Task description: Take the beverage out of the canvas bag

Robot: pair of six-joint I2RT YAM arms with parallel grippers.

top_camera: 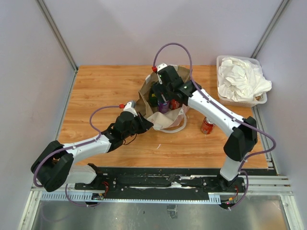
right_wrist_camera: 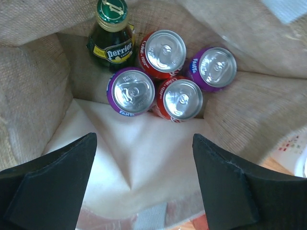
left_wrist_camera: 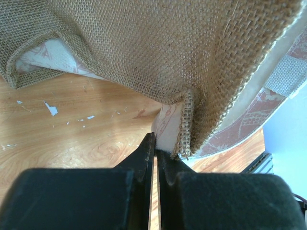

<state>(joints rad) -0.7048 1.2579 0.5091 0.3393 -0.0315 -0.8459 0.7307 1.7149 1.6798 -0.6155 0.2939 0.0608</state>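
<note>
The tan canvas bag point(top_camera: 165, 115) stands open at mid-table. In the right wrist view it point(right_wrist_camera: 29, 91) holds two purple Fanta cans point(right_wrist_camera: 130, 91) point(right_wrist_camera: 216, 67), two red cans point(right_wrist_camera: 164, 51) point(right_wrist_camera: 180, 99) and a green Perrier bottle point(right_wrist_camera: 112, 40). My right gripper point(top_camera: 163, 95) hangs above the bag's mouth, and in its wrist view it point(right_wrist_camera: 144, 143) is open wide and empty, short of the cans. My left gripper point(top_camera: 146, 123) is shut on the bag's near-left edge. Its wrist view point(left_wrist_camera: 156, 143) shows the jaws pinching the white lining beside a burlap seam point(left_wrist_camera: 189, 120).
A red can point(top_camera: 207, 125) stands on the wooden table point(top_camera: 105, 86) right of the bag, beside my right arm. A clear plastic bin of white cloths point(top_camera: 241, 80) sits at the back right corner. White handles point(top_camera: 176, 125) droop over the bag's front.
</note>
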